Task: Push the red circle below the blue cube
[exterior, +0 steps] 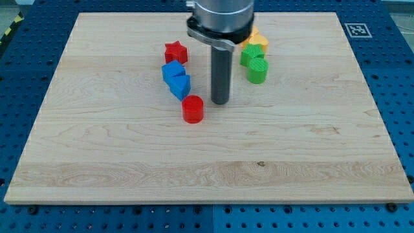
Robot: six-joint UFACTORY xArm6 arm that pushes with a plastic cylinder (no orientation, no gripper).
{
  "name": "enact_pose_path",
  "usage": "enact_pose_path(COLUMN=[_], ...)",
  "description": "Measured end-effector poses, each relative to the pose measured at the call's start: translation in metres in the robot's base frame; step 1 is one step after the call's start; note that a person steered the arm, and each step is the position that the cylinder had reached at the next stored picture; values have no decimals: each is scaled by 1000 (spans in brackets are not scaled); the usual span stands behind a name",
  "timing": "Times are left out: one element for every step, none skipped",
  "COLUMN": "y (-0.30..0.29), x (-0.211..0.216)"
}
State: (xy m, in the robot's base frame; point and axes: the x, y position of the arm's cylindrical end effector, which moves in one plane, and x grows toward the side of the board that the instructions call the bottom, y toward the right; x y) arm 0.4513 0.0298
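The red circle point(193, 109) lies nearest the view's bottom of all the blocks, a short round block standing flat on the wooden board point(129, 168). It sits just below and slightly to the view's right of the lower blue block point(181, 85), close to it or just touching. My tip point(220, 102) is down on the board just to the view's right of the red circle, a narrow gap between them. The rod has no jaws and holds nothing.

Counting outward: two blue blocks, the blue cube point(172, 70) above and a wedge-like one touching it below; two red blocks, the circle and a red star point(175, 52) just above the blue cube; two green blocks point(255, 63) stacked closely at the view's right of the rod; and two yellow blocks close together above them, the farther one partly hidden by the arm's housing.

All blocks cluster in the upper middle. The board's lower half and both sides are bare wood, well apart from any edge.

The rod stands upright, hanging straight down from the grey housing point(220, 16) at the view's top.
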Motion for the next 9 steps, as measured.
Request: enact_pose_path(y=[10, -4, -35, -57, -60, -64, -75, -75, -75], x=[29, 42, 42, 41, 44, 57, 47, 25, 26])
